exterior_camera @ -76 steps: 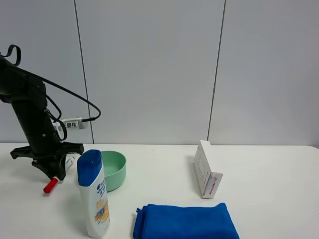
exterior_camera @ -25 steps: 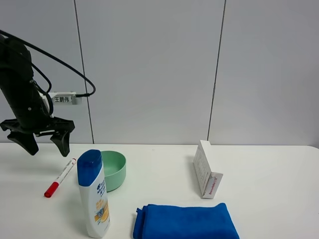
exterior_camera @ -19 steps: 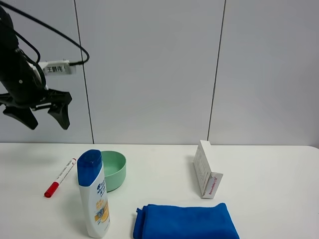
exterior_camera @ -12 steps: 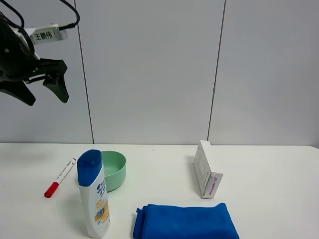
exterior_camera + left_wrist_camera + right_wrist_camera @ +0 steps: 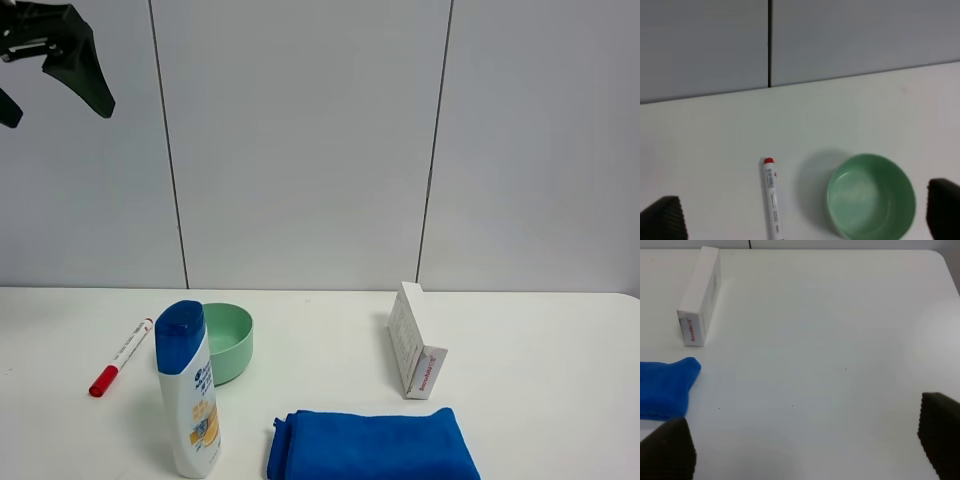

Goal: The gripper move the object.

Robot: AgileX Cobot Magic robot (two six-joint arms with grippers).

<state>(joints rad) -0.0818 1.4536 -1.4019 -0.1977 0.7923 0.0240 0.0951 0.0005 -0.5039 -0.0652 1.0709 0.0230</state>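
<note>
The marker pen (image 5: 120, 357), white with a red cap, lies on the white table (image 5: 530, 340) at the left, just left of the shampoo bottle. It also shows in the left wrist view (image 5: 771, 197), lying free. My left gripper (image 5: 58, 118) is open and empty, raised high in the top left corner, far above the marker. In its wrist view (image 5: 802, 215) only the two black fingertips (image 5: 662, 219) show, wide apart. My right gripper (image 5: 804, 442) is open and empty above bare table; it does not show in the exterior view.
A green bowl (image 5: 230, 340) sits beside the marker, also in the left wrist view (image 5: 871, 196). A blue-capped shampoo bottle (image 5: 188, 395) stands in front of it. A white carton box (image 5: 413, 342) (image 5: 700, 302) and a blue towel (image 5: 370, 445) (image 5: 662, 387) lie to the right.
The left gripper let go of the marker on the table, opened, and rose steadily up and left to the frame's top corner. The marker has stayed put.
</note>
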